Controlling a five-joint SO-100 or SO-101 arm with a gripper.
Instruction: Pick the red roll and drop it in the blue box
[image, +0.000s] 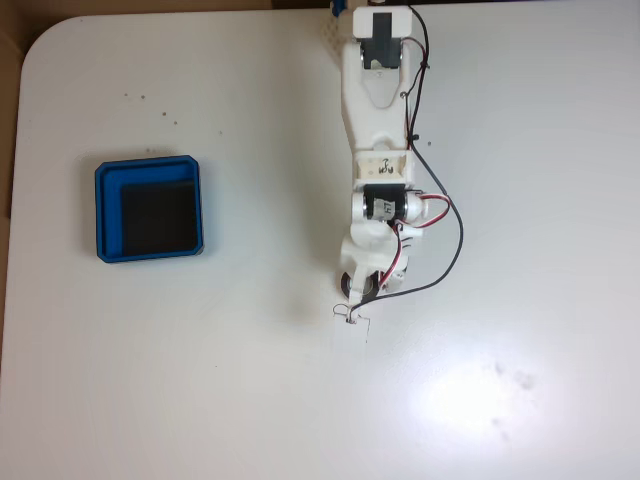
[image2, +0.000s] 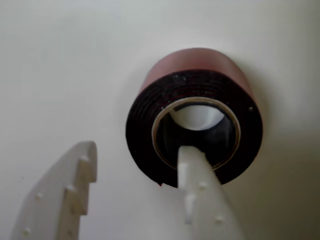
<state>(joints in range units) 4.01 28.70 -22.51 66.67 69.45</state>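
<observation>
Hand (image2: 135, 165) part open: one finger (image2: 200, 185) inside red roll (image2: 150, 125) core, other outside at 8 o'clock. Roll flat on tabletop (image: 250, 400). Risk: closing pinch skids roll, thin-wall grip slips. Blue box (image: 108, 215) well apart at 9 o'clock.

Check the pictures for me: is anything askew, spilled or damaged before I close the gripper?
Nothing looks damaged or spilled. The red roll lies flat on the table, with one finger of the open gripper reaching into its core and the other outside. The blue box sits empty, apart to the left in the fixed view.
</observation>
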